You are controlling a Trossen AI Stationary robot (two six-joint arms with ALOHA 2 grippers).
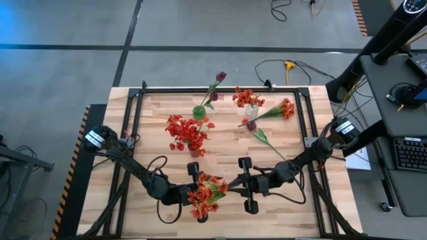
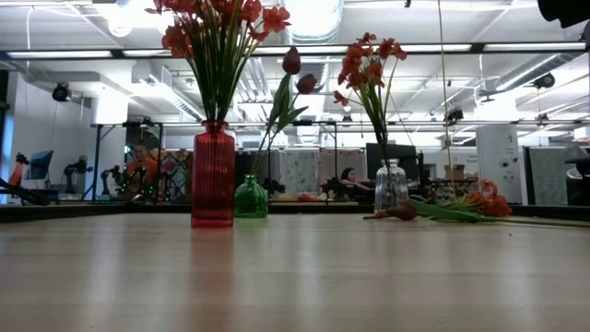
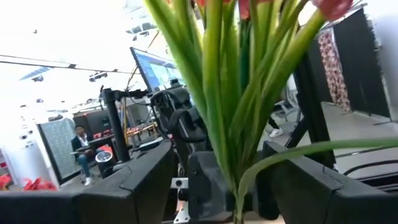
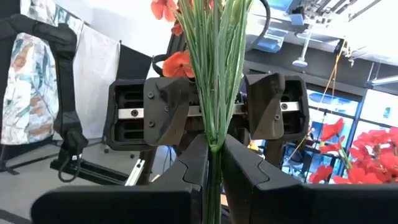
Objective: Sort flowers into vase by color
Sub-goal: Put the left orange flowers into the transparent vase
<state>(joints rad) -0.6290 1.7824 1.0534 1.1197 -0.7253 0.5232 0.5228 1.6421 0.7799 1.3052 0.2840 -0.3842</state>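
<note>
Because the orange-red bunch [image 1: 205, 193] looked light and floppy, the right claw [image 4: 213, 163] pinched its stiffer stems low, while the left claw [image 3: 214, 186] stood wide around them.

Pale, striped wood table [image 1: 153, 133] inside a black frame [image 1: 133, 127]. Red ribbed vase [image 2: 213, 173] with red blooms [image 1: 187, 131] on green stems, toward the left edge. Green glass vase [image 2: 250, 198] with dark purple buds [image 2: 292, 62] near the far edge. Clear vase [image 2: 391, 185] with orange-red blooms [image 2: 367, 61]. Orange-red flower [image 1: 285, 109] and purple bud [image 1: 251, 125] with green leaves toward the right edge. Orange-red bunch [image 1: 205, 195] on green stems near the front edge, between black grippers.
</note>
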